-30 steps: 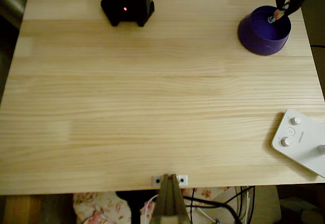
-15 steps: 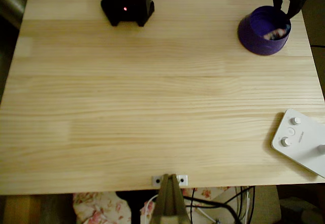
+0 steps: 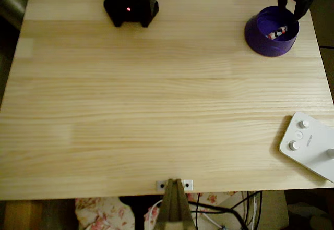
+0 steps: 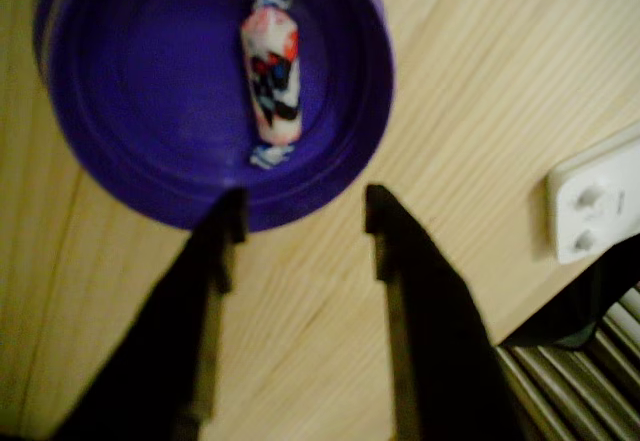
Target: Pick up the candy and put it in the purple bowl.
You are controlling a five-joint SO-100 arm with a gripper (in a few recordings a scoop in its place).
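Note:
The candy, pink-orange and white with dark specks and twisted ends, lies on the floor of the purple bowl. From overhead, the purple bowl stands at the table's back right corner with the candy inside it. My gripper is open and empty, its two dark fingers spread above the bowl's rim and the wood. In the overhead view the gripper hangs over the bowl's far edge.
A black arm base with a red light sits at the back of the wooden table. A white device with buttons lies at the right front edge and shows as the white device in the wrist view.
One second ago the gripper held the candy inside the bowl. It has let go and barely moved; the candy now lies loose on the bowl's floor.

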